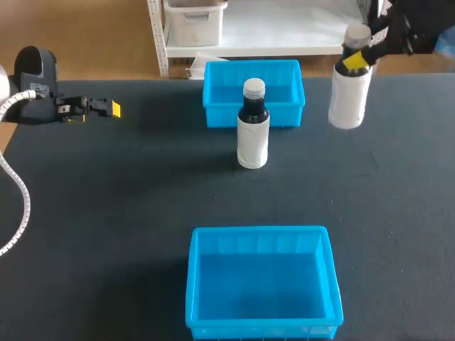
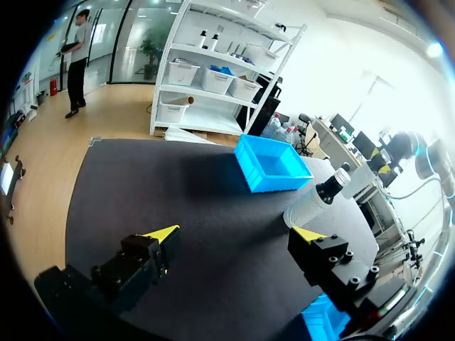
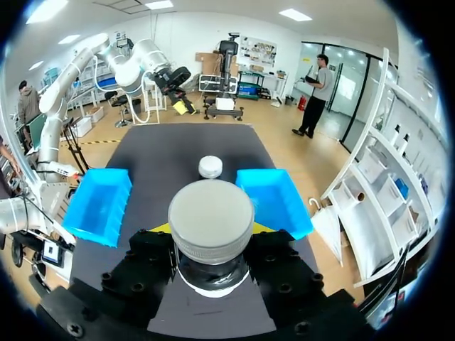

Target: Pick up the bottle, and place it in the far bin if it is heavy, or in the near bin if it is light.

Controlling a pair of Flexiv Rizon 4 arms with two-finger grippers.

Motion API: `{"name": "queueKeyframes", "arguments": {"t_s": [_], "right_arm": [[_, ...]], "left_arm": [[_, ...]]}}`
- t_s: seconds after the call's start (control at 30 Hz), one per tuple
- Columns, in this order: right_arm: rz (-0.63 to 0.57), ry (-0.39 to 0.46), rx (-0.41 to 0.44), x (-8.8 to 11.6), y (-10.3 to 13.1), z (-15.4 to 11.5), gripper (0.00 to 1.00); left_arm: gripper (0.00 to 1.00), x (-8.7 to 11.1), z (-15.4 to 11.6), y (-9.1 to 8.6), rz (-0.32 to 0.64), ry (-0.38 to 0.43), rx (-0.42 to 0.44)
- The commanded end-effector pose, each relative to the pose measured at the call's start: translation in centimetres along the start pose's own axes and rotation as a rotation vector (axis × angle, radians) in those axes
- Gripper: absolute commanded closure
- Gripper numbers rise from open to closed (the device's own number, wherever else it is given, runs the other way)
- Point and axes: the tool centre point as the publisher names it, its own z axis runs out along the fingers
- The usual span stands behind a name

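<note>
A white bottle [image 1: 348, 96] with a grey cap hangs in the air over the table's far right. My right gripper [image 1: 353, 62] is shut on its neck. In the right wrist view its cap [image 3: 211, 220] fills the space between the fingers of that gripper [image 3: 211, 231]. A second bottle [image 1: 252, 131], with a dark neck and a white label, stands upright mid-table just in front of the far blue bin [image 1: 213, 96]. The near blue bin [image 1: 195, 284] sits at the front edge. My left gripper [image 1: 106, 108] is at the far left, open and holding nothing [image 2: 234, 234].
The standing bottle [image 3: 210, 166] lies ahead of the held one, between the near bin [image 3: 103, 202] and the far bin [image 3: 274, 199]. From the left wrist, the far bin [image 2: 274, 165] and the standing bottle [image 2: 316, 202] lie ahead across bare black tabletop.
</note>
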Motion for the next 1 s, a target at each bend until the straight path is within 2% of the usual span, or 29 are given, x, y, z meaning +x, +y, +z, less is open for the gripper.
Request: {"name": "queueKeyframes", "arguments": {"t_s": [0.03,0.3,0.8,1.0], "right_arm": [[-0.002,0.007,-0.07,-1.1,-4.0,1.1,1.0],[-0.051,0.01,-0.068,-3.6,-7.7,4.0,1.0],[-0.023,-0.044,-0.093,-5.4,-12.8,8.9,1.0],[-0.039,-0.039,-0.091,-7.2,-14.6,11.0,1.0]], "left_arm": [[0.0,0.0,0.0,0.0,0.0,0.0,0.0],[0.0,0.0,0.0,0.0,0.0,0.0,0.0],[0.0,0.0,0.0,0.0,0.0,0.0,0.0],[0.0,0.0,0.0,0.0,0.0,0.0,0.0]]}}
